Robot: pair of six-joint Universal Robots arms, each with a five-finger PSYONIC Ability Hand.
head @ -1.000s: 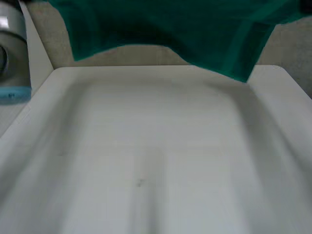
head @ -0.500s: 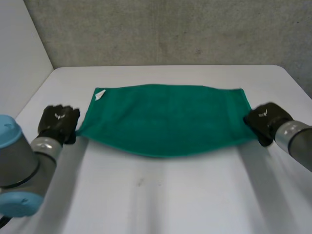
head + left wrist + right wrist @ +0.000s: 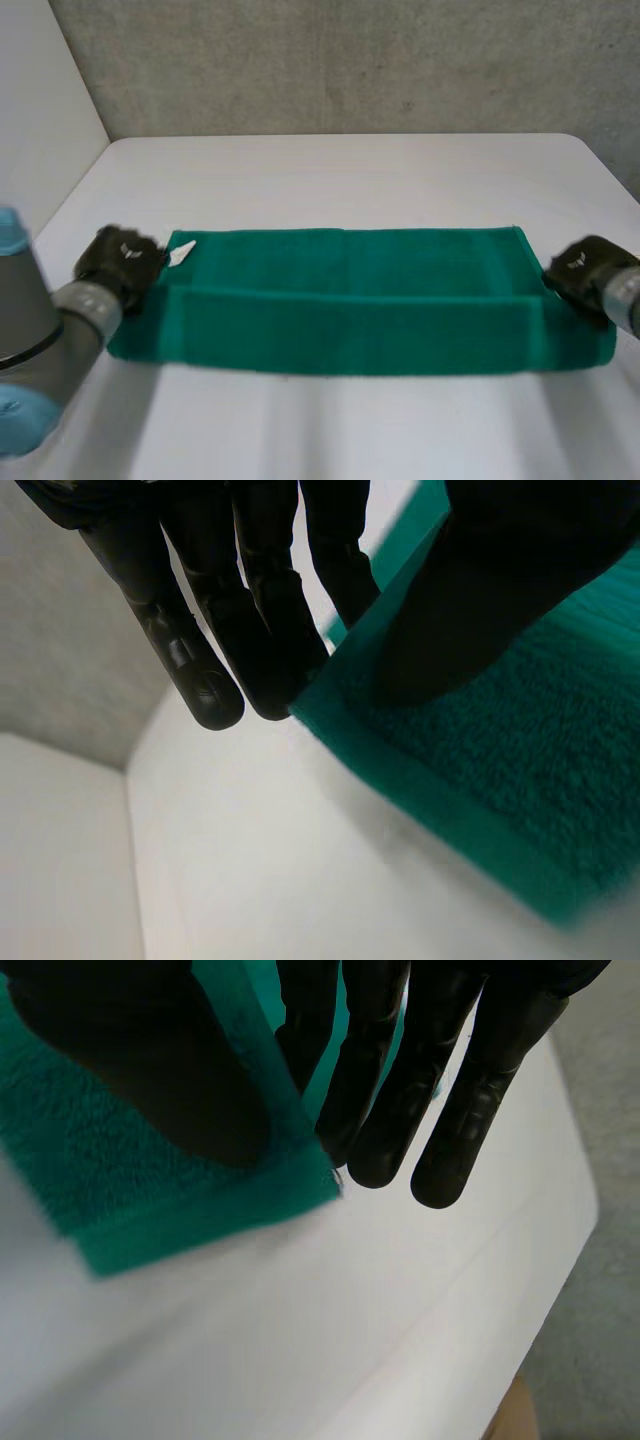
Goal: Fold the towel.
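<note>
White table (image 3: 340,170) spreads open past the fingers; left hand (image 3: 118,262) and right hand (image 3: 585,268) each pinch an end corner of the towel (image 3: 350,300) between thumb and fingers.

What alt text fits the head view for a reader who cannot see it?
A green towel lies across a white table, folded lengthwise so one long edge runs along its middle. The left hand holds its left end beside a small white tag, and the right hand holds its right end.
</note>
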